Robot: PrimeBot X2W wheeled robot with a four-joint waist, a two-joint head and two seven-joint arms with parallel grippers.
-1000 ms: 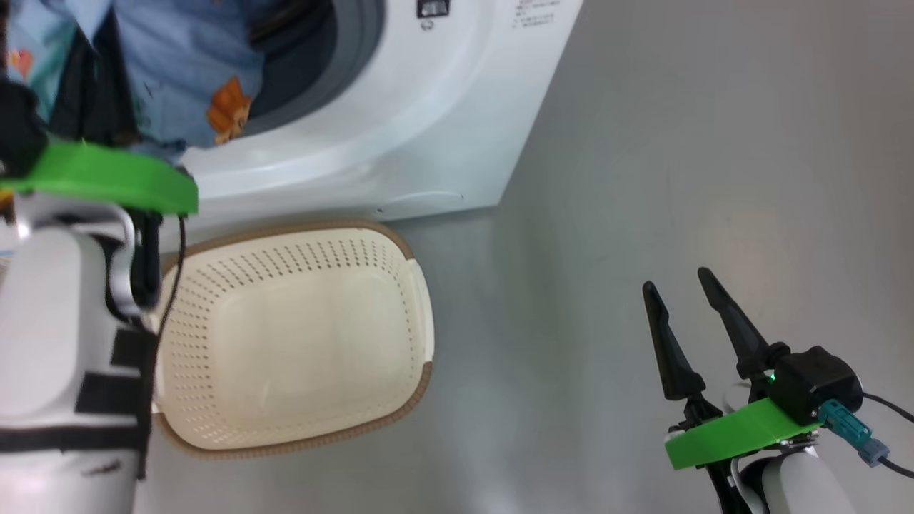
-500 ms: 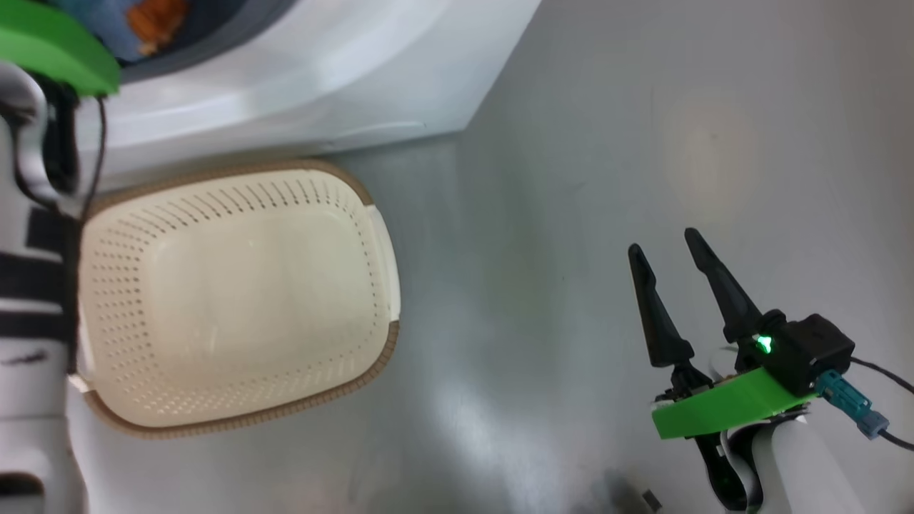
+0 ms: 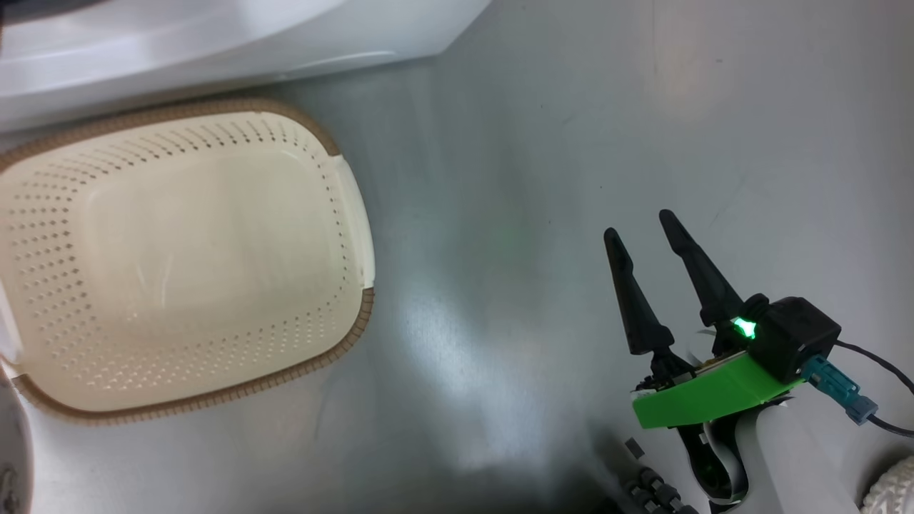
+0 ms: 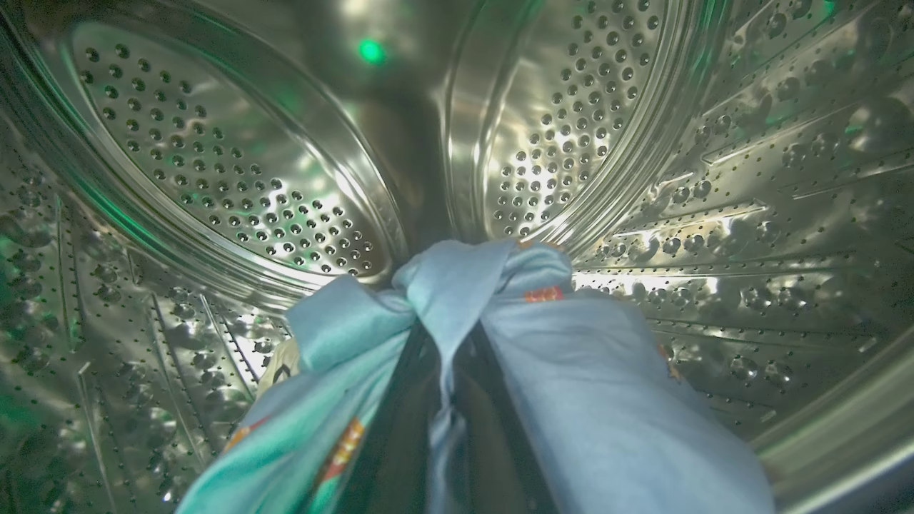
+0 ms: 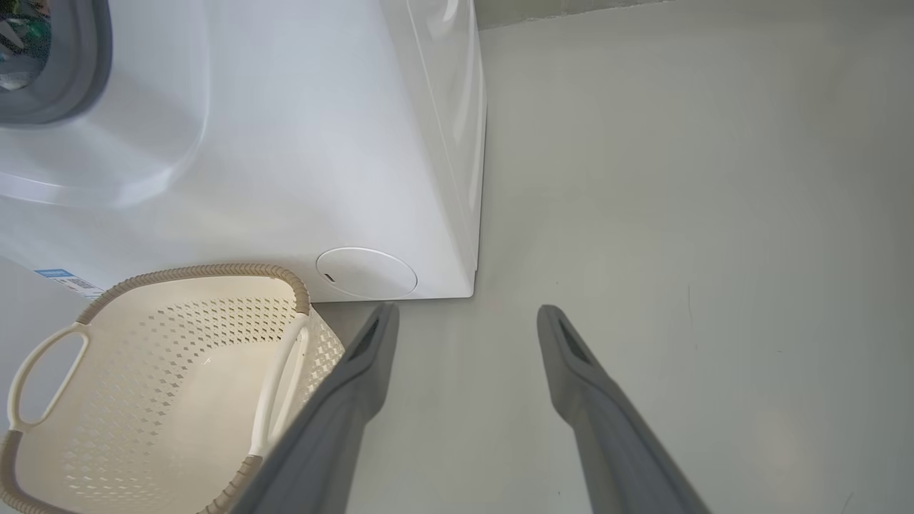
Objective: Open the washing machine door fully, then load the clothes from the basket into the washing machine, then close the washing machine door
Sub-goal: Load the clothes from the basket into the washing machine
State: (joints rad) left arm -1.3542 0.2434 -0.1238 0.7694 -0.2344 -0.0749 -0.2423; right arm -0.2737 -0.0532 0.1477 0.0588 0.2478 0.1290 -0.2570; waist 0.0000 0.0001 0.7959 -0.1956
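— What sort of place is this?
— A laundry corner. A white front-loading washing machine [image 5: 285, 143] stands on a smooth, glossy grey floor [image 3: 535, 143]. A cream plastic laundry basket [image 3: 364, 314] with a brown rim sits just in front of it.
— Anything else pointing that way?
— The steel drum [image 4: 214, 143], with its rows of holes, has blue printed clothes [image 4: 607, 371] inside. A round flap [image 5: 366, 273] sits low on the machine's front, and there's a small label [image 5: 68, 280] near the basket.
— Home or lab?
— Can't tell. The plain, shiny floor would suit a utility room or a test room.
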